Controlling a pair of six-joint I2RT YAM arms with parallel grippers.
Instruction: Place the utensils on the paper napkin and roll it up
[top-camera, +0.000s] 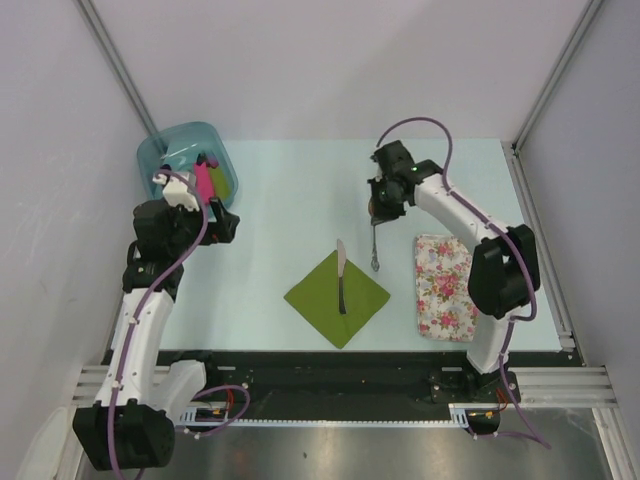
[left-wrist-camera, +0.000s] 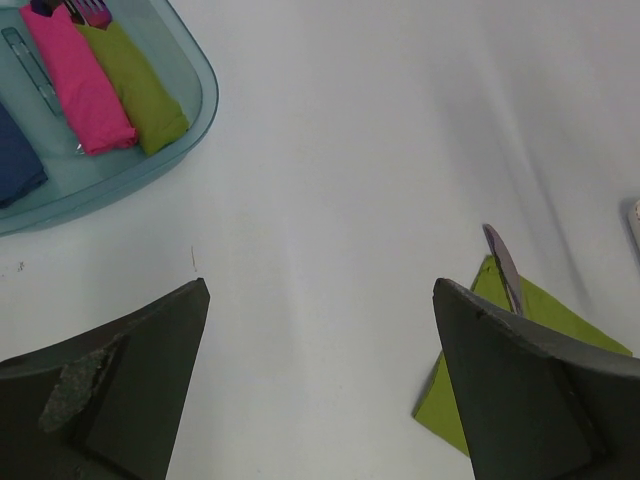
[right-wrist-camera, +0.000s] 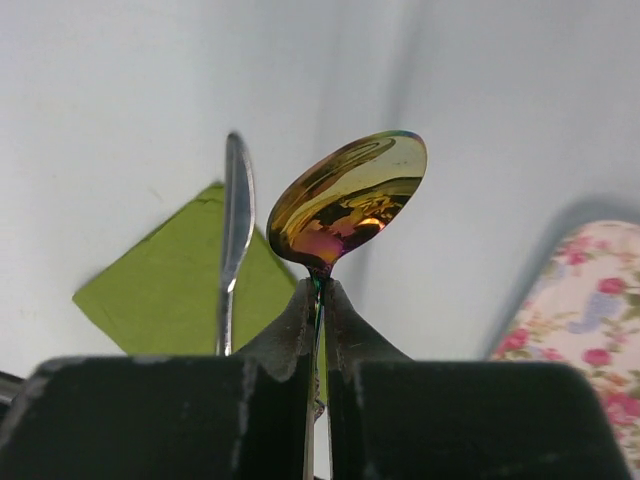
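right tool (right-wrist-camera: 320, 292) pinching the spoon (right-wrist-camera: 348, 198) by its thin handle, held over the bench (top-camera: 280, 200) just beside the paper napkin (top-camera: 337, 297); knife (top-camera: 341, 280) lies on the napkin. left tool (left-wrist-camera: 320, 300) spread, empty. risk: narrow grip lets spoon swivel, landing off sheet.

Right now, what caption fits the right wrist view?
Right gripper pinches a spoon; knife and green napkin lie beyond.

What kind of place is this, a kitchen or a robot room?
Probably a robot test booth, not a kitchen. The left arm and right arm are bolted to a metal rail by a table, plain walls box it in, and the right gripper pinches a spoon near a green napkin.
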